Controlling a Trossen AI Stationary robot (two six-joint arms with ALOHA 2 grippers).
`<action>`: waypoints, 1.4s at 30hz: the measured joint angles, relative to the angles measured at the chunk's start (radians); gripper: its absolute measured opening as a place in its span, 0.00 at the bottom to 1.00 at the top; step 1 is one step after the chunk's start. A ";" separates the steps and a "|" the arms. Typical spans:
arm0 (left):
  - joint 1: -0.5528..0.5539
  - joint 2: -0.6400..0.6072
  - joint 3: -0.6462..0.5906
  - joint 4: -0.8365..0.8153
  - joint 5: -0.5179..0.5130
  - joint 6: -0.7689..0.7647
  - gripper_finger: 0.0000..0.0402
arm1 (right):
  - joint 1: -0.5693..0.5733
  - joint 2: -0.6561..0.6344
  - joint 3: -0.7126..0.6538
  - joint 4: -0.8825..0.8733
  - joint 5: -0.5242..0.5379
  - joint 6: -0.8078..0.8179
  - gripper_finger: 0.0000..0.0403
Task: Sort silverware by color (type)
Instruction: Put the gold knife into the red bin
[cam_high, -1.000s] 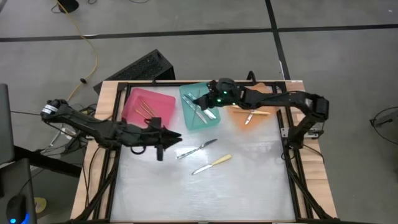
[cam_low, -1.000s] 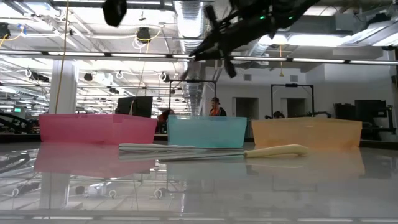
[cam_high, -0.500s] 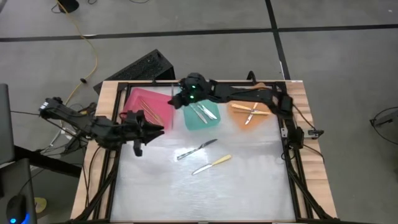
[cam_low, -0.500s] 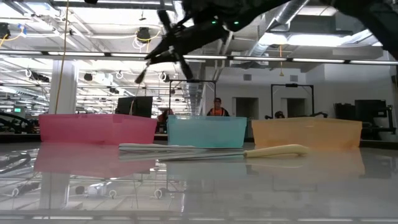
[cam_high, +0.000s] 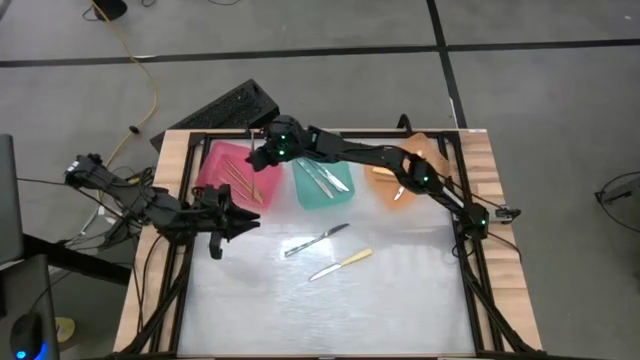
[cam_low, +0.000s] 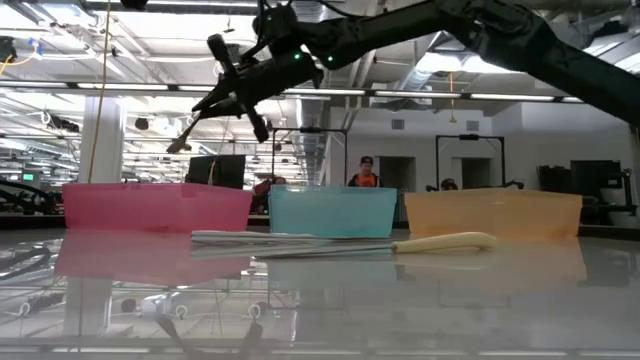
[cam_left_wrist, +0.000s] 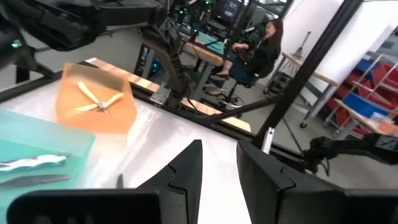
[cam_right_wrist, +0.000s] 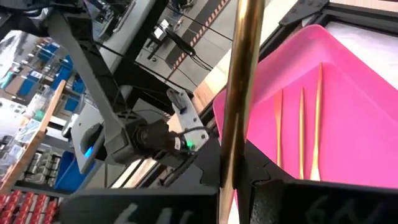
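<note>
Tabletop glossy; we see right end effector (cam_high: 262, 158) clenched on gold utensil (cam_right_wrist: 239, 87), hanging over pink tray (cam_high: 215, 165), shaft along utensils inside. Left end effector (cam_left_wrist: 219, 163) released, empty.

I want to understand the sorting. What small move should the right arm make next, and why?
Probably lower and open: the right claw is shut on a gold-coloured utensil above the pink tray, where three similar ones already lie.
</note>
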 joint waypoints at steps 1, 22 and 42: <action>-0.002 -0.004 0.000 -0.003 0.000 -0.005 0.21 | -0.001 0.004 -0.001 0.004 0.000 0.000 0.05; -0.002 -0.202 0.000 0.031 -0.553 0.182 0.21 | -0.066 0.067 -0.020 0.036 0.000 -0.113 0.05; -0.002 -0.219 0.000 -0.061 -0.675 0.213 0.21 | -0.072 0.104 -0.023 -0.018 -0.048 -0.181 0.05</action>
